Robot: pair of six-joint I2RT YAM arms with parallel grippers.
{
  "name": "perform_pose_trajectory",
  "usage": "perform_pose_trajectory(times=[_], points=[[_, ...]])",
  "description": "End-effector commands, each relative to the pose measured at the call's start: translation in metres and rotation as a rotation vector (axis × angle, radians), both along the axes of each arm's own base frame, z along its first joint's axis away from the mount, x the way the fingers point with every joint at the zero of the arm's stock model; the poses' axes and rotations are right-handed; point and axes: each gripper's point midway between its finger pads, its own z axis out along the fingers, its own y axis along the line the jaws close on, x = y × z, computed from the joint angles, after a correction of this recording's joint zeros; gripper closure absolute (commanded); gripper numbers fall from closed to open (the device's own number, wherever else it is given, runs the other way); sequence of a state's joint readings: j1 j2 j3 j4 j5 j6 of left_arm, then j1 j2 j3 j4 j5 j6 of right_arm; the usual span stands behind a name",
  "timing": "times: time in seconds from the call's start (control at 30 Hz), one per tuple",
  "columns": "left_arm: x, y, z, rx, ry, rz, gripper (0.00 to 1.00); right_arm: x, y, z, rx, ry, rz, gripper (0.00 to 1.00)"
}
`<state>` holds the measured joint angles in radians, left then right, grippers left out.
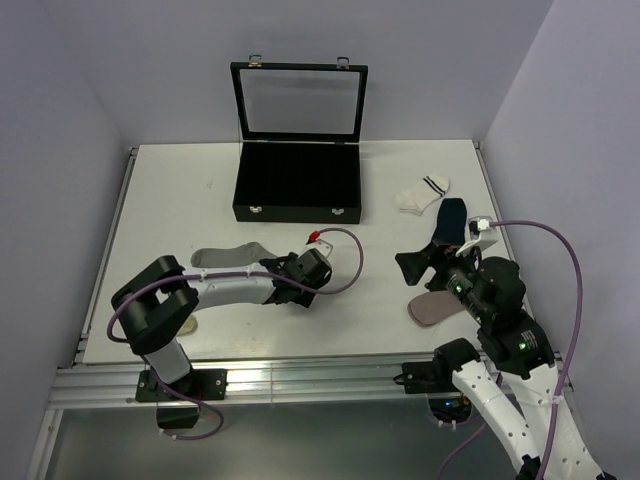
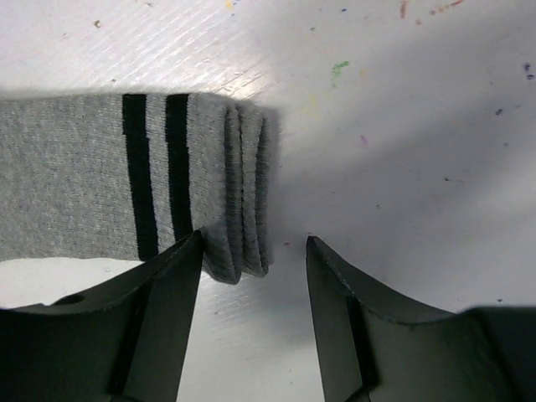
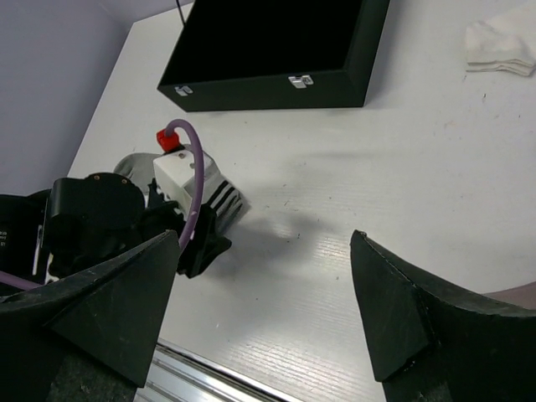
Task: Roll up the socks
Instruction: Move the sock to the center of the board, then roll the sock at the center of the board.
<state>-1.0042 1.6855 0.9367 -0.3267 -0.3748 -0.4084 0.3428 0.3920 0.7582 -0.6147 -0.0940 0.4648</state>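
A grey sock [image 2: 75, 176] with two black cuff stripes lies flat, its cuff end bunched into folds. My left gripper [image 2: 254, 240] is low over that cuff. Its jaws stand apart, the left finger [image 2: 167, 301] touches the cuff's corner, and bare table shows in the gap. From above, the grey sock [image 1: 222, 257] stretches left of the left gripper [image 1: 278, 272]. My right gripper [image 1: 418, 268] hangs wide open above bare table, holding nothing [image 3: 266, 237]. A navy sock [image 1: 451, 218] and a white sock [image 1: 422, 193] with black stripes lie at the right. Another greyish sock [image 1: 430, 308] lies under the right arm.
An open black case [image 1: 298, 185] with a glass lid stands at the back centre. The table's metal front rail [image 1: 300, 378] runs along the near edge. The left arm's purple cable [image 1: 350, 255] loops over the table between the arms.
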Motion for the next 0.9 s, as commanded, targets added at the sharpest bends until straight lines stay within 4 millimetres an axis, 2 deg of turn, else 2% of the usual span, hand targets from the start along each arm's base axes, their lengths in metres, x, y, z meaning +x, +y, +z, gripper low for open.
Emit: perform_pose_trajectory(times=[0.0,0.13,0.23,0.37,0.5,0.67,0.87], points=[[-0.006,-0.006,-0.006,0.024,0.011,-0.039,0.42,0.003,0.0,0.006,0.014,-0.026,-0.009,0.11],[-0.013,-0.004,-0.015,0.046,0.044,-0.048,0.5,0.003,-0.002,0.005,0.006,-0.031,-0.016,0.11],[-0.018,-0.003,-0.021,0.059,0.071,-0.054,0.61,0.003,-0.001,0.004,0.004,-0.028,-0.014,0.11],[-0.022,-0.005,-0.027,0.068,0.101,-0.065,0.83,0.004,0.0,0.003,0.013,-0.031,-0.011,0.12],[-0.026,-0.014,-0.027,0.035,0.123,-0.075,0.89,0.004,0.003,0.0,0.022,-0.024,-0.001,0.13],[-0.028,-0.037,-0.012,-0.071,0.15,-0.083,0.99,0.006,0.01,-0.013,0.036,0.012,0.023,0.15],[-0.035,-0.065,0.004,-0.268,0.235,-0.08,0.99,0.013,0.016,-0.032,0.071,0.067,0.017,0.17]])
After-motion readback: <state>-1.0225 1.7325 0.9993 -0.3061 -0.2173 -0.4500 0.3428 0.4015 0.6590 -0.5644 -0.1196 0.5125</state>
